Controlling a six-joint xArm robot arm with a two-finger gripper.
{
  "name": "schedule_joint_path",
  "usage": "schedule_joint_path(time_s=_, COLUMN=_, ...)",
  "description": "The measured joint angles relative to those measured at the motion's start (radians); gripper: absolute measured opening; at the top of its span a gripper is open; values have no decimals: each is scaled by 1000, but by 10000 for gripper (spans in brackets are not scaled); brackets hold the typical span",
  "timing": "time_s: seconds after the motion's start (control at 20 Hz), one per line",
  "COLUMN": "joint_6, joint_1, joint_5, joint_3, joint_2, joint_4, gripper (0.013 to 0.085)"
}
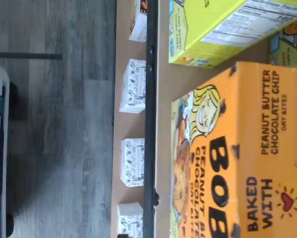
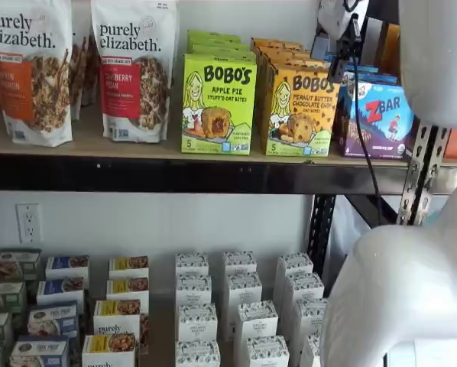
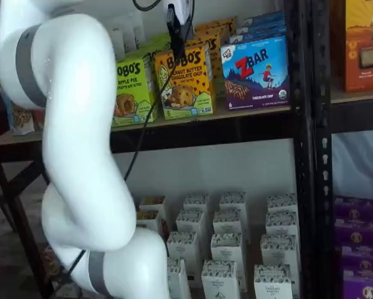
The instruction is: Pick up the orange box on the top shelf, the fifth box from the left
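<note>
End effector (image 3: 174, 28) hangs partly cut off before the orange box (image 3: 185, 81), jaws spread wide.

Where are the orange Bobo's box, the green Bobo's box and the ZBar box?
Orange box (image 2: 300, 111): shelf view, front face.
Green box (image 2: 218, 107): shelf view, front face.
ZBar box (image 3: 255, 71): shelf view, front face.

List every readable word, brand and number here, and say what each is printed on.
"BOBO'S PEANUT BUTTER CHOCOLATE CHIP", "5": the orange box
"BAKED WITH": the same box, wrist view
"BOBO'S APPLE PIE STUFF'D OAT BITES", "5": lime-green box
"ZBAR", "CHOCOLATE CHIP": blue box
"purely elizabeth.": granola bags
Small white cartons below: too small to read.
</note>
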Motion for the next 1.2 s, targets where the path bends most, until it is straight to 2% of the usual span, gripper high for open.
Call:
schedule_joint_path(time_s=0.4, joint_6=-5, joint_1=-2, joint_5=-19, joint_3=-43, joint_2=53, joint_4=-7, gripper=850)
schedule_joint_path(time_s=0.6, joint_6=-16, joint_1=-15, joint_5=21, joint_3=-82, joint_2=92, joint_4=-2, gripper=850)
schedule_joint_path(time_s=1.2, joint_6=-54, joint_1=-52, joint_5=20, joint_3=-82, joint_2=126, joint_4=4, gripper=850)
